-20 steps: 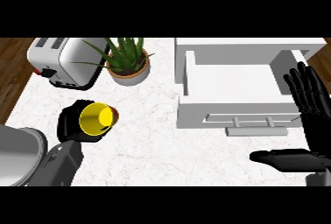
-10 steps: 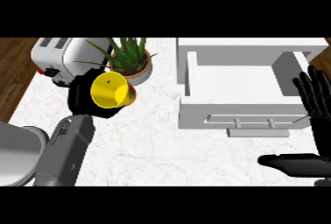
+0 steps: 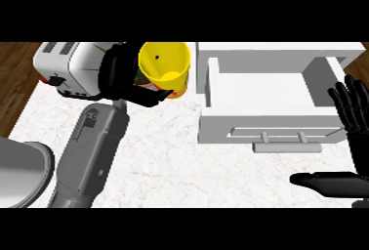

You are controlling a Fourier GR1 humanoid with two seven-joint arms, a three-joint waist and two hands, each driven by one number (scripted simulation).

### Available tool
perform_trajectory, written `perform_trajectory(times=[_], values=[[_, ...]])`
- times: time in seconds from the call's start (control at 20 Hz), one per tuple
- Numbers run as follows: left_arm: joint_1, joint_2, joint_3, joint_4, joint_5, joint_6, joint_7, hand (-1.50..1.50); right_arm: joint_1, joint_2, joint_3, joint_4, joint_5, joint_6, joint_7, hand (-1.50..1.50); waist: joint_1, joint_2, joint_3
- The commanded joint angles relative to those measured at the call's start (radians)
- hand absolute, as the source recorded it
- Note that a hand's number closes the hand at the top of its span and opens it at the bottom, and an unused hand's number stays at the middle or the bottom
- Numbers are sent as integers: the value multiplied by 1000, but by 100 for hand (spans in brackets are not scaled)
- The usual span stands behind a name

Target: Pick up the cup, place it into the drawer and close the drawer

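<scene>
No readable text, no labels, no brands, no numbers, no signs

My left hand holds the cup left of the open drawer, with the toaster farther left. My right hand rests at the drawer's right side.

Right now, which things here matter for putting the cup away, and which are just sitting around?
For the job:
yellow cup
open drawer
left hand, curled round the cup

Lying about:
toaster
grey round object at the left edge
right hand, open, resting
</scene>
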Motion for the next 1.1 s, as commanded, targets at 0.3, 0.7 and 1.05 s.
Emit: perform_trajectory(times=[0.3,0.7,1.05], values=[[-261,-13,-217,65,67,311,205,150,-31,-15,-33,52,-23,26,-57,-150,-16,5,0],[-422,-13,-265,350,202,378,140,150,-51,-29,-38,-7,-62,32,50,-150,-38,11,-1],[-531,-13,-347,488,293,408,174,150,-32,9,19,15,33,7,-11,-150,-41,12,0]])
